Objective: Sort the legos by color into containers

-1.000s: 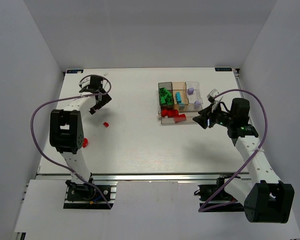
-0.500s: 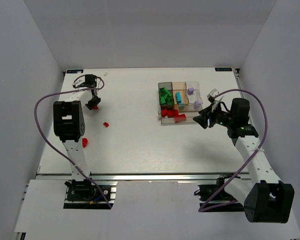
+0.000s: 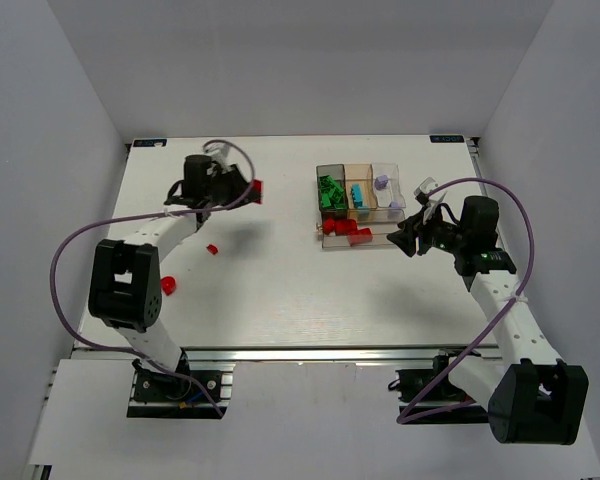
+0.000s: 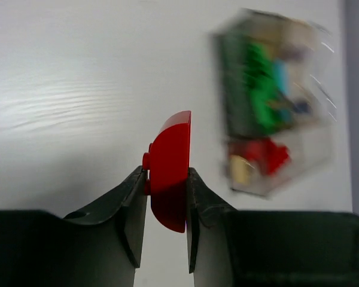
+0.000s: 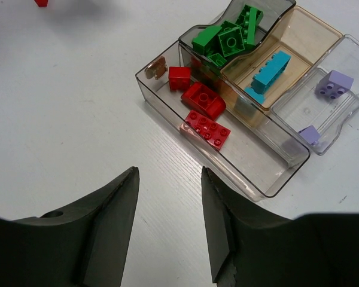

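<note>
My left gripper (image 4: pixel 166 179), clamped on a red lego (image 4: pixel 170 161) over the far-left worktop (image 3: pixel 280 290), needed a level carry to the tray (image 5: pixel 268 191)'s long red-stocked compartment; my right gripper (image 5: pixel 169 173) hung agape.

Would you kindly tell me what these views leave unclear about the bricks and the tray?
- Left wrist view: tray motion-blurred, contents uncountable.
- Left wrist view: left gripper covers the lower sides of the held red brick.
- Top view: two loose red bricks too small for shape.
- Right wrist view: a red piece cut off by the top edge.
</note>
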Robot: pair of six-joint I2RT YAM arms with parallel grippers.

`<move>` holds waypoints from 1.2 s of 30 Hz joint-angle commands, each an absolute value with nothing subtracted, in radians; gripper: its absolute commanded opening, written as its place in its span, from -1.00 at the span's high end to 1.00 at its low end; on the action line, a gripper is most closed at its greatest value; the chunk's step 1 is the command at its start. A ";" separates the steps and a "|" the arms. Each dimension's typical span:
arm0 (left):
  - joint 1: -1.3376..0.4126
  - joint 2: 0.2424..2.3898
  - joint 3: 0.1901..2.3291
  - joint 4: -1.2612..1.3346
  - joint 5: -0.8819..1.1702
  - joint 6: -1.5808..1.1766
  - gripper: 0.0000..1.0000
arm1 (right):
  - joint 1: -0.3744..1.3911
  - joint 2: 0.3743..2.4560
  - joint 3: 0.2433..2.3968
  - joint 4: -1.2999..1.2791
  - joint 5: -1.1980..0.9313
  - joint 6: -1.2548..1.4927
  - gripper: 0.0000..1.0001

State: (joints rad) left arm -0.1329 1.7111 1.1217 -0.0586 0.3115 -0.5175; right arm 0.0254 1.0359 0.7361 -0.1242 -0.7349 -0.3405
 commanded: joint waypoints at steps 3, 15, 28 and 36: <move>-0.375 1.690 1.231 0.092 0.785 -0.281 1.00 | 0.020 1.025 0.736 -0.097 -0.718 -0.333 -0.03; -0.624 1.910 1.440 -0.064 0.539 -0.163 0.88 | 0.012 1.012 0.732 -0.090 -0.716 -0.324 -0.03; -0.687 2.088 1.667 -0.182 0.328 -0.143 0.01 | 0.014 1.006 0.735 -0.101 -0.753 -0.336 -0.18; -0.687 2.014 1.664 -0.209 0.292 -0.147 -0.01 | 0.014 1.009 0.733 -0.126 -0.830 -0.393 -0.29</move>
State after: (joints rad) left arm -0.6846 2.1113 1.6371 -0.1860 0.3222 -0.1555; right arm 0.0139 1.0264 0.7361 -0.1249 -0.7692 -0.3511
